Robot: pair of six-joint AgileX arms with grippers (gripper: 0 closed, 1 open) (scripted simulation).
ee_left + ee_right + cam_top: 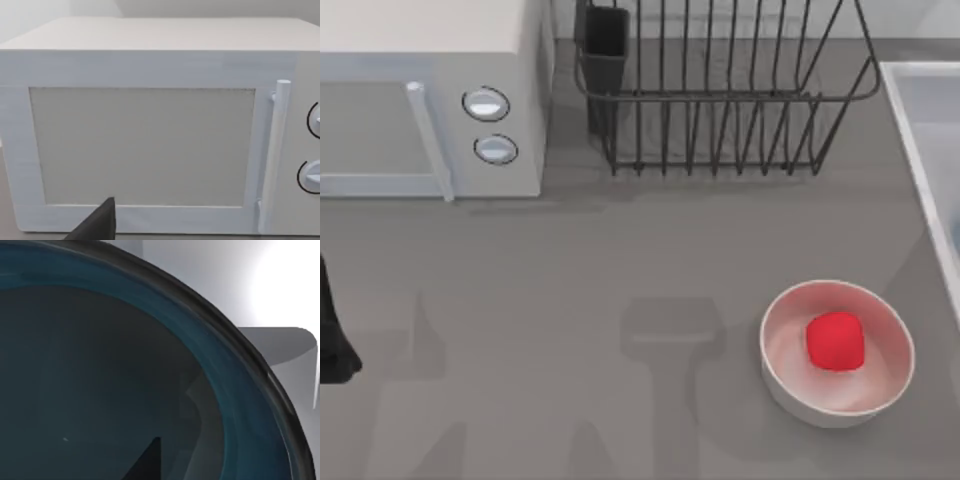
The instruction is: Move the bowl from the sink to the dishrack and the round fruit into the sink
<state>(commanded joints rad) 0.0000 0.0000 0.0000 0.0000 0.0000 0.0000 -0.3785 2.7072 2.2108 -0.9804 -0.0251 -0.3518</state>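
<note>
While the round fruit (835, 340) sits untouched in the white bowl (780, 375) at the worktop's (570, 300) near right, the bowl-to-dishrack step is judged to be the one in hand. The right wrist view is taken up at very close range by the teal-blue bowl (100, 370), its dark rim (240, 340) curving across with pale sink wall (200, 270) behind it; the bowl is therefore placed in the sink (920, 120), whose raised rim is seen at the top view's right edge.

Right arm pose: judged to be reaching down into the basin, wrist camera just above the bowl's interior. A dark fingertip (147, 462) is seen over the bowl's inside. Whether the right claw is wide, narrow or already closed on the rim cannot be told.

Left arm: parked at the worktop's left edge (332, 330), wrist camera facing the microwave (145, 145). One dark finger (97, 222) is seen; left claw state cannot be told.

Next move, as judged: a firm hold on the bowl's rim, a lift clear of the sink wall, then carriage leftward to the dishrack (720, 100) at the back of the worktop. Fruit transfer not yet begun
</note>
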